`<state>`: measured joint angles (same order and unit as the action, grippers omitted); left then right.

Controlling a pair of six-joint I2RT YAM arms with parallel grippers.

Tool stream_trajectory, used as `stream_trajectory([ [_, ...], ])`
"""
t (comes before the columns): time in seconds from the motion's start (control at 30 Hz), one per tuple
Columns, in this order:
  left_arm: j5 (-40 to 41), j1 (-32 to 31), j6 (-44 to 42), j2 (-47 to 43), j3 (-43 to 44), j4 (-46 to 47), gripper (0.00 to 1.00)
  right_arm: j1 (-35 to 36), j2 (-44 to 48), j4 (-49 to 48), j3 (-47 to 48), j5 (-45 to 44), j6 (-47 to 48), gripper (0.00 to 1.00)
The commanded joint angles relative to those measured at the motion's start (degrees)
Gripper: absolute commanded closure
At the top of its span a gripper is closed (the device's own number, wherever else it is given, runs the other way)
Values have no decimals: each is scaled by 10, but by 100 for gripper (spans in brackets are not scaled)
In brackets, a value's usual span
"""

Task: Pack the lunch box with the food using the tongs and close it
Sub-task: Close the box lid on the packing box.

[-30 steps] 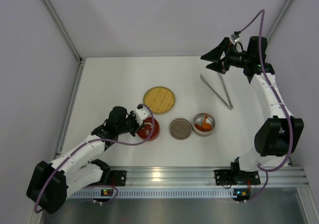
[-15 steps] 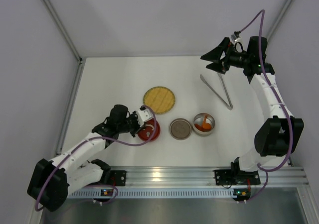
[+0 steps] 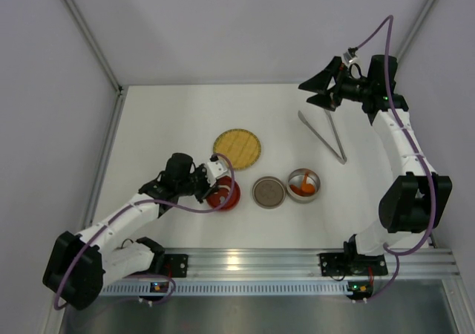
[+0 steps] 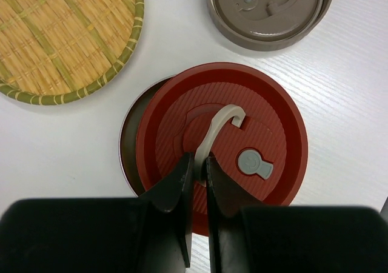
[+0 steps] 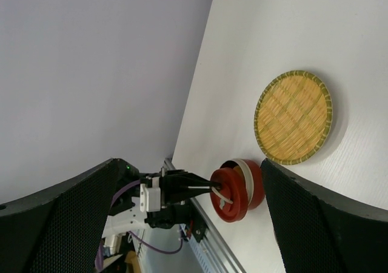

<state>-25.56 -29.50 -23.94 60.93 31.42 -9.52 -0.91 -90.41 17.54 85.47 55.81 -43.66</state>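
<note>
Lunch-box lid (image 4: pixel 267 112) tilts, its handle (image 4: pixel 219 120) pinched by the low left tool (image 4: pixel 197 164); raised right tool (image 3: pixel 320 90) gapes wide.

Plain pale walls (image 3: pixel 223 30) enclose a white table (image 3: pixel 163 111) fronted by an aluminium rail (image 3: pixel 282 263).

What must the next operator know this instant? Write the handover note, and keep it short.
Left gripper: shut on the cream loop handle of the red lid, which sits off-centre over its tin, not seated.
Right gripper: open, raised at the far right, holding nothing.
Tongs: lying on the table near the right gripper.
Food: orange pieces in the open tin; none shows on the woven plate. A loose grey lid lies left of the open tin.
Done: food packed, it seems.
Left: seat the red lid, close the food tin.
</note>
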Motion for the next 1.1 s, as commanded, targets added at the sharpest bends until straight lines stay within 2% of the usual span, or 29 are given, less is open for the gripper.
stream_trajectory([
  [0.0,11,8,43,-12,7,-11,100,-9,1,-4,-2,10,5,0],
  [0.3,-22,87,57,11,13,-16,100,-10,3,-2,-2,10,5,1],
  [0.57,-30,91,58,30,19,-12,100,-11,2,-3,-2,10,5,1],
  [0.8,-48,91,21,34,2,-26,99,-11,0,-3,-1,9,6,1],
  [0.93,-61,90,-21,33,-5,-36,87,-12,-1,-3,-1,9,5,1],
  [1.07,-79,91,-43,28,-3,-45,81,-12,-1,-4,0,8,5,1],
])
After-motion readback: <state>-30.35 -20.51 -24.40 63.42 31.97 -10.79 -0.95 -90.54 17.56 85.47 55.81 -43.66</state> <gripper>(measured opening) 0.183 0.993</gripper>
